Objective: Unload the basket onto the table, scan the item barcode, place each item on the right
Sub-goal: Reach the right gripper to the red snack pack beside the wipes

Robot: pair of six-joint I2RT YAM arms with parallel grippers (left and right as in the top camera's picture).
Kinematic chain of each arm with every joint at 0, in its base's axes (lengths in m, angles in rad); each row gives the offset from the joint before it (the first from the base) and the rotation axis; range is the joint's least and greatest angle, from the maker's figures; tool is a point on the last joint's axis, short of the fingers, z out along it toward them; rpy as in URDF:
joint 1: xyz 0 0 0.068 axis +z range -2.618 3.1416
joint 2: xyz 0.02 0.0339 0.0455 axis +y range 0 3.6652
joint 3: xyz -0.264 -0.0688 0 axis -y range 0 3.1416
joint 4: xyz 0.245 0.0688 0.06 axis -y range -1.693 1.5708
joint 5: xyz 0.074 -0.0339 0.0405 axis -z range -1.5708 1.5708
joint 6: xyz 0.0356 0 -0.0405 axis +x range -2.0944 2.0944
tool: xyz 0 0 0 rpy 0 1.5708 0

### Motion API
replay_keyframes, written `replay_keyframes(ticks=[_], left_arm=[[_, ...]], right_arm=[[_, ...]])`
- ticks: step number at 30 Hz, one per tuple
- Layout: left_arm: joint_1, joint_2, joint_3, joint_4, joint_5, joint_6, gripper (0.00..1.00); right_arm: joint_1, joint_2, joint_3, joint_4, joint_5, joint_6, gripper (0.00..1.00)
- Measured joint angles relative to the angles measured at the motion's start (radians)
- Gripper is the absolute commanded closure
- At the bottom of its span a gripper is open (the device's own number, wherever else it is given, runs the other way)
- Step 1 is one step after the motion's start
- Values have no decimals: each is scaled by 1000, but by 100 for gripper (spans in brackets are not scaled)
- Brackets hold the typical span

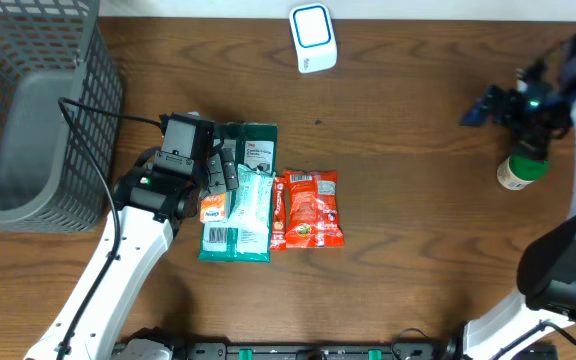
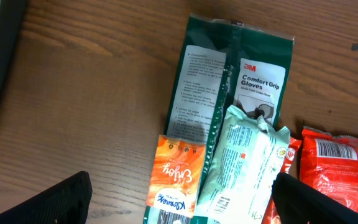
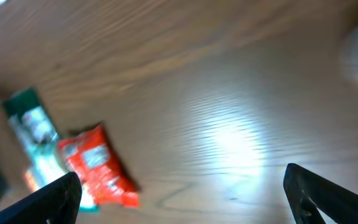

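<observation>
A heap of packets lies mid-table: a dark green gloves packet (image 1: 259,140) (image 2: 238,81), a pale green packet (image 1: 253,205) (image 2: 244,162), a small orange packet (image 1: 215,207) (image 2: 178,174) and a red packet (image 1: 308,208) (image 2: 337,171). My left gripper (image 1: 223,172) (image 2: 182,205) hovers open over the orange and pale green packets, touching nothing. The white scanner (image 1: 313,38) stands at the far edge. Far to the right, my right gripper (image 1: 476,110) (image 3: 185,199) hangs open and empty above bare wood. Its blurred view shows the red packet (image 3: 95,165) at the left.
A grey plastic basket (image 1: 28,110) fills the far left corner, with a black cable (image 1: 98,110) running past it. A white bottle with a green cap (image 1: 521,170) stands under the right arm near the right edge.
</observation>
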Motion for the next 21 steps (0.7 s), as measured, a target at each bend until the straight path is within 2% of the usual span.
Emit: replay_keyframes(ticks=[1,2,5,7,12,17,21], left_arm=[[0,0,0,0,0,0,7],[0,0,0,0,0,0,7],[0,0,0,0,0,0,7],[0,0,0,0,0,0,7],[0,0,0,0,0,0,7],[0,0,0,1,0,0,7],[0,0,0,2,0,0,7]], right_arm=[[37,0,-6,2,-22,-3,19],[64,0,-9,5,-34,-10,35],[166,0,-21,26,-58,-10,66],[248,0,-31,50,-71,-14,80],[441,0,-110,186,-90,4,95],[619,2,-261,356,-95,79,99],[743,-1,-416,567,-91,150,99]])
